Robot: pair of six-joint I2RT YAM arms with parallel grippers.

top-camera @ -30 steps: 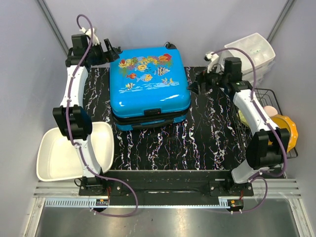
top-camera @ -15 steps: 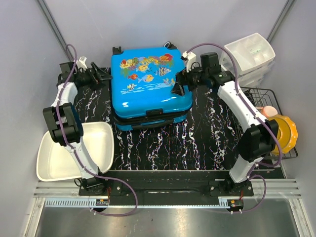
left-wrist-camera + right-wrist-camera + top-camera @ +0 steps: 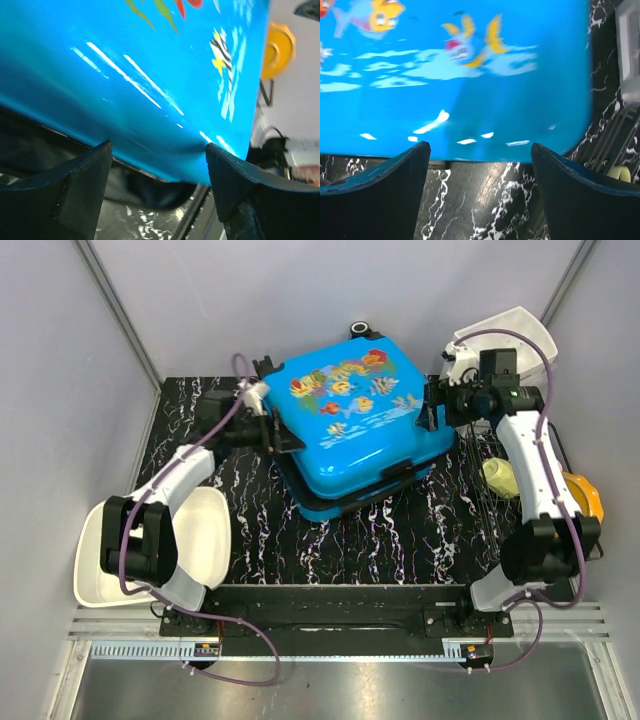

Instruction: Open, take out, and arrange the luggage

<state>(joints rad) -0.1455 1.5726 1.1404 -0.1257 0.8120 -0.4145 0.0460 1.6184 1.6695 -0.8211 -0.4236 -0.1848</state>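
Note:
The luggage (image 3: 355, 420), a bright-blue hard-shell suitcase with a fish print, lies flat and skewed on the black marbled table (image 3: 400, 530). My left gripper (image 3: 278, 432) is open at the suitcase's left edge. In the left wrist view the blue shell (image 3: 140, 75) fills the top, with a dark band under its rim between the open fingers (image 3: 82, 185). My right gripper (image 3: 432, 416) is open at the suitcase's right edge. In the right wrist view the shell (image 3: 460, 90) lies just ahead of the open fingers (image 3: 385, 195), with bare table under them.
A white plastic tub (image 3: 110, 560) sits at the near left. A white drawer unit (image 3: 505, 332) stands at the far right. A wire basket (image 3: 550, 440) at the right holds a pale yellow thing (image 3: 500, 477) and an orange-yellow one (image 3: 590, 498).
The suitcase has slid to the right and turned anticlockwise. My left gripper has swung right to the suitcase's left edge. My right gripper has moved back right to its right edge.

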